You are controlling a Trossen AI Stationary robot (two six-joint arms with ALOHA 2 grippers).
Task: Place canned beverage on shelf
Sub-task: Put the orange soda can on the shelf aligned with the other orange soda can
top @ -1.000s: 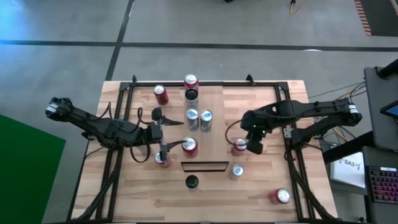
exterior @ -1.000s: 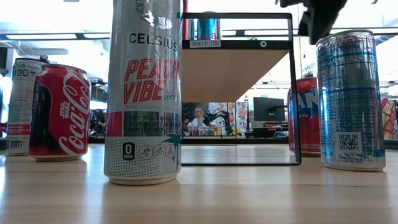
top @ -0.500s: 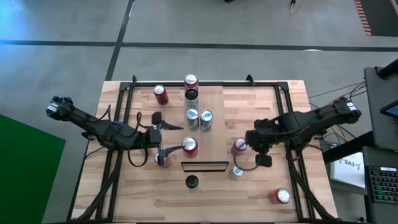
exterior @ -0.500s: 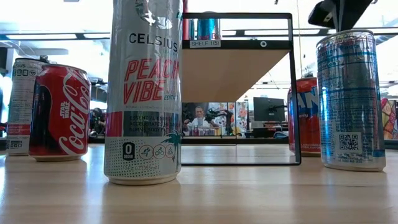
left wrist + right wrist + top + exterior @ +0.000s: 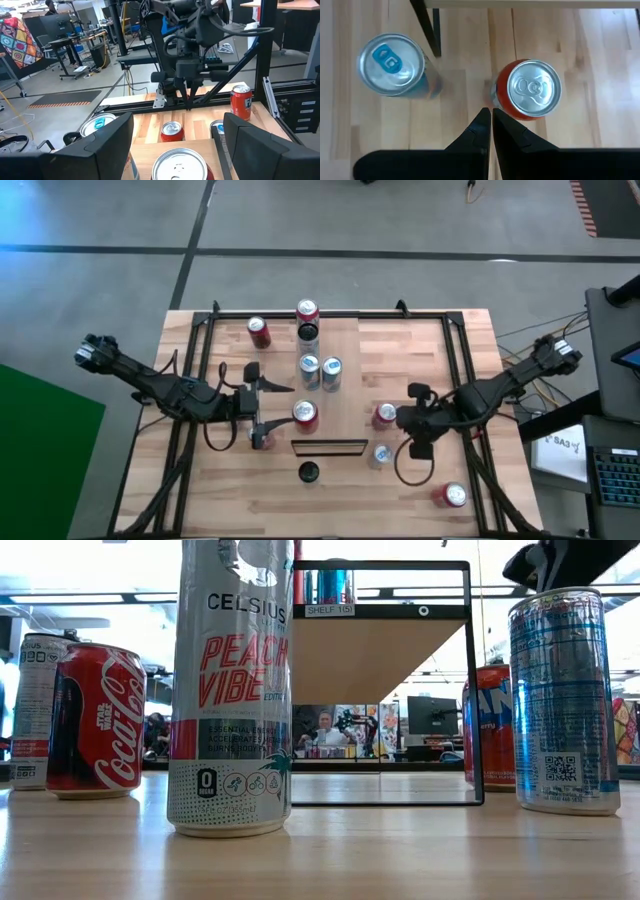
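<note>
The shelf (image 5: 342,402) is a raised light board running down the table's middle; the low view shows its underside (image 5: 380,650). Several cans stand on it, the nearest a red can (image 5: 305,413), also seen in the left wrist view (image 5: 179,166). My left gripper (image 5: 285,405) is open and level. Its fingers stop just short of that can, with bare wood showing on both sides. My right gripper (image 5: 490,114) is shut and slants down above the table. It hangs between a blue can (image 5: 391,64) and a red can (image 5: 529,90), both standing on the tabletop.
A Coca-Cola can (image 5: 98,720) stands on the table under my left arm. A tall Celsius can (image 5: 230,690) stands near the front edge, and another red can (image 5: 452,495) at the near right. A dark metal frame (image 5: 205,330) borders the table.
My right gripper, shut throughout, has swung from beside the red can toward the table's near edge and sunk a little. It now points down between the red can and the blue can. No can has moved.
</note>
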